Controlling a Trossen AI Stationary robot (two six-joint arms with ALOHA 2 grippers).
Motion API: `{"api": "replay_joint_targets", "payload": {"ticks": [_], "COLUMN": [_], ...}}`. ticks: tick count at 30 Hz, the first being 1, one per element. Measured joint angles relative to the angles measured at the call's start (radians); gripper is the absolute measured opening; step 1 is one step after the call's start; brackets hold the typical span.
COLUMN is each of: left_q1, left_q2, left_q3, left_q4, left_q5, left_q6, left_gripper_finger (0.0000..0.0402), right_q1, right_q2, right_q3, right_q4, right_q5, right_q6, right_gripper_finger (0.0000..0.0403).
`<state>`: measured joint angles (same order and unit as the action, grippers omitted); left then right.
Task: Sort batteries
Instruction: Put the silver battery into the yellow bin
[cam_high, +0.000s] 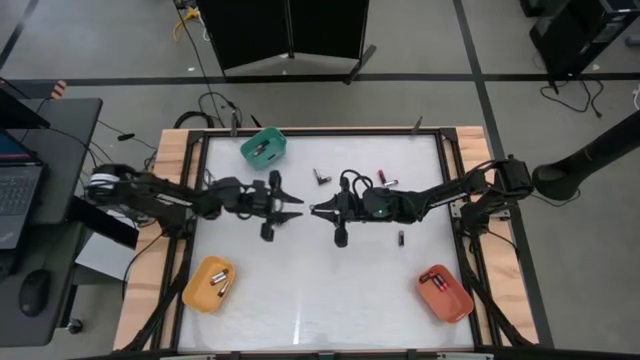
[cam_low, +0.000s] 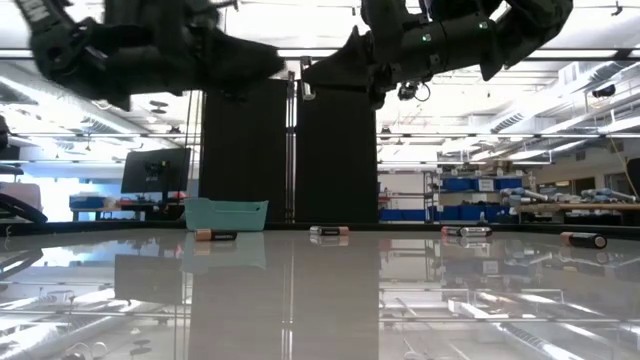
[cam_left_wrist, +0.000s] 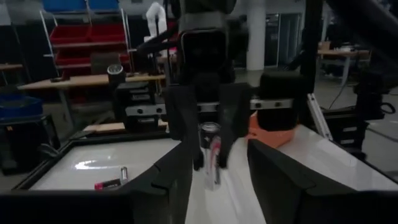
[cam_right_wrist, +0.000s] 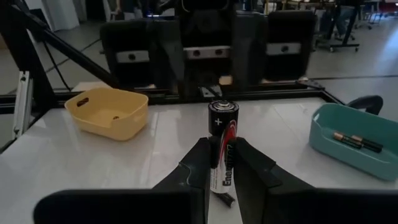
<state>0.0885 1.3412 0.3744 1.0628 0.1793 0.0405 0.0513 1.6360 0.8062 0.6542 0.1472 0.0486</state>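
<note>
My right gripper (cam_high: 316, 208) hovers above the table's middle, shut on a silver and black cell with a red stripe (cam_right_wrist: 222, 146). My left gripper (cam_high: 298, 206) faces it from the table's left, open. Its fingers (cam_left_wrist: 168, 180) stand short of that cell (cam_left_wrist: 211, 155) without touching it. Both grippers are well above the table in the low view. Loose batteries lie on the table: one (cam_high: 320, 177) and another (cam_high: 385, 178) toward the far edge, and a third (cam_high: 401, 238) on the right. Several cells lie flat in the low view, such as one (cam_low: 328, 231). My right gripper pinches the cell's lower body (cam_right_wrist: 219, 177) between its two fingers (cam_right_wrist: 198, 163). The fingers point toward the table's left. The plus end (cam_right_wrist: 222, 109) stands free beyond the fingertips. The cell is lifted clear of the table.
A green bin (cam_high: 264, 148) with cells stands near the far edge. A yellow-orange bin (cam_high: 208, 284) with cells sits near left, and a red bin (cam_high: 444, 292) with cells near right. Wooden rails frame the white table. A desk with a laptop (cam_high: 15, 190) stands off to the left.
</note>
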Motion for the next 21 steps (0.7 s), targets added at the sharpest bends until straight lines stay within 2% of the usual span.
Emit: {"api": "replay_joint_targets", "payload": {"ticks": [3, 7, 14, 18, 21], "left_q1": [0.0, 0.0, 0.0, 0.0, 0.0], "left_q2": [0.085, 0.17, 0.212, 0.212, 0.212], "left_q3": [0.061, 0.112, 0.145, 0.145, 0.145], "left_q4": [0.014, 0.061, 0.081, 0.087, 0.088], "left_q5": [0.001, 0.053, 0.081, 0.086, 0.088], "left_q6": [-0.001, -0.042, -0.071, -0.072, -0.071], "left_gripper_finger": [0.0174, 0.0183, 0.0183, 0.0172, 0.0144], "right_q1": [0.001, 0.004, 0.019, 0.028, 0.031], "right_q2": [0.0, 0.0, 0.0, 0.0, 0.0], "right_q3": [0.0, 0.0, 0.0, 0.0, 0.0], "right_q4": [0.0, -0.001, 0.0, 0.004, 0.007], "right_q5": [0.01, 0.011, 0.024, 0.043, 0.043], "right_q6": [0.0, -0.01, -0.027, -0.043, -0.05], "right_gripper_finger": [0.0056, 0.0059, 0.0058, 0.0057, 0.0057]}}
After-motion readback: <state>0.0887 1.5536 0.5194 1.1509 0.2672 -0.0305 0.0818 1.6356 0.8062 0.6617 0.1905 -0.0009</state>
